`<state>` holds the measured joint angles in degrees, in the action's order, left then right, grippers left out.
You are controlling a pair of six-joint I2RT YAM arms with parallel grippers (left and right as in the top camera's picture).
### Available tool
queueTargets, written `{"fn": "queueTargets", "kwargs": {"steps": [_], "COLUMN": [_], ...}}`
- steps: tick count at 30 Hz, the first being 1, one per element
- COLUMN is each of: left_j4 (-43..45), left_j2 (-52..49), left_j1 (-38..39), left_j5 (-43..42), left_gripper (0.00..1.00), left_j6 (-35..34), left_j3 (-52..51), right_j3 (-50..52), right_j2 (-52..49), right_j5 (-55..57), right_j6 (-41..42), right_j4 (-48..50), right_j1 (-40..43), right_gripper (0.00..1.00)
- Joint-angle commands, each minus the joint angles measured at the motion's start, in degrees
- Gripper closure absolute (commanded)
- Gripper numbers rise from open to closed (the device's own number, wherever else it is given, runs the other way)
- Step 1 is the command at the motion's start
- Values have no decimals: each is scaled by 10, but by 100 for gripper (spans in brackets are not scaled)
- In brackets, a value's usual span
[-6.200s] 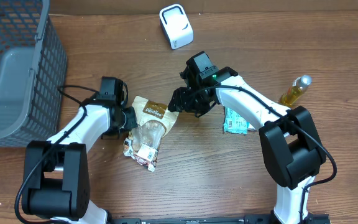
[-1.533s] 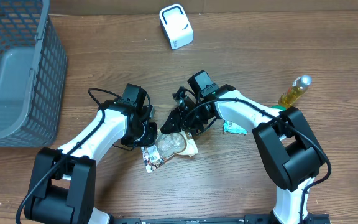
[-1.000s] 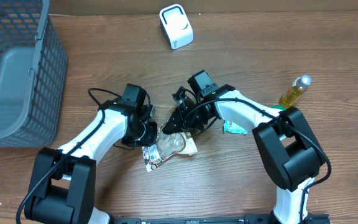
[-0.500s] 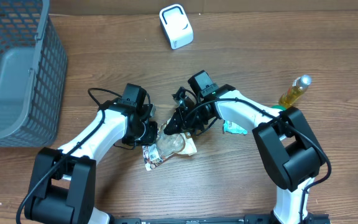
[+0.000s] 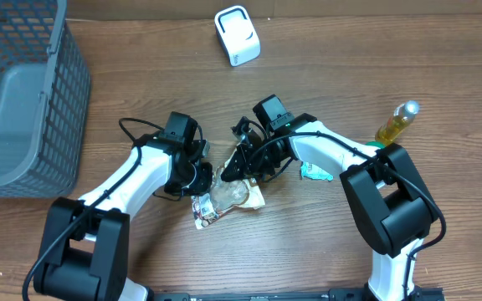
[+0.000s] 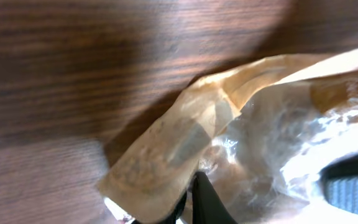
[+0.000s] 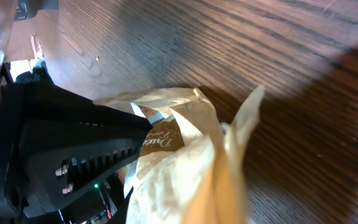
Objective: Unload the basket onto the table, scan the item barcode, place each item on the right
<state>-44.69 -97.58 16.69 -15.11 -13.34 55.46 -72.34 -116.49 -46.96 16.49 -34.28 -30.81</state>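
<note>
The item is a tan snack bag (image 5: 233, 195) with a clear window, bunched up at the table's middle between both arms. A white label end (image 5: 201, 213) sticks out toward the front; no barcode can be read. My left gripper (image 5: 202, 177) is at the bag's left edge. In the left wrist view its dark fingers (image 6: 205, 202) are shut against the bag (image 6: 185, 143). My right gripper (image 5: 229, 170) grips the bag's top edge. In the right wrist view the bag (image 7: 185, 168) rises close to the lens and hides the fingers.
A white scanner (image 5: 237, 35) stands at the back centre. A grey mesh basket (image 5: 23, 92) fills the left side. A yellow bottle (image 5: 397, 121) stands at the right, and a green packet (image 5: 316, 171) lies partly under my right arm. My left arm (image 7: 67, 155) crowds the right wrist view.
Since six seconds ago both arms have closed in on the bag and drawn it forward and right, crumpled. Over the last second the bag and arms have barely shifted.
</note>
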Motion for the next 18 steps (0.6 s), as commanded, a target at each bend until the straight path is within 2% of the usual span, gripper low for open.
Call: {"fn": "queueTargets", "kwargs": {"steps": [1, 7, 8, 10, 14, 18], "left_j4": [-43, -153, -160, -161, -127, -101], "left_j2": [-23, -23, -23, -23, -23, -24], "left_j1": [-13, -48, -55, -70, -105, -139], "left_j5": [49, 149, 158, 167, 174, 192], "left_gripper": [94, 90, 86, 77, 70, 70], "left_j6": [-3, -4, -4, -5, -4, -9], "left_j3": [47, 224, 246, 277, 299, 299], "right_j3": [4, 4, 4, 4, 4, 4], "right_j2": [-4, -4, -4, -4, -4, -4], "right_j5": [0, 27, 37, 49, 50, 50], "right_j6": [-5, -4, -4, -4, -4, -4], "right_j4": [2, -5, -10, -18, -20, -20], "right_j1": [-6, -6, -6, -6, -6, -6], "right_gripper": [96, 96, 96, 96, 96, 96]}}
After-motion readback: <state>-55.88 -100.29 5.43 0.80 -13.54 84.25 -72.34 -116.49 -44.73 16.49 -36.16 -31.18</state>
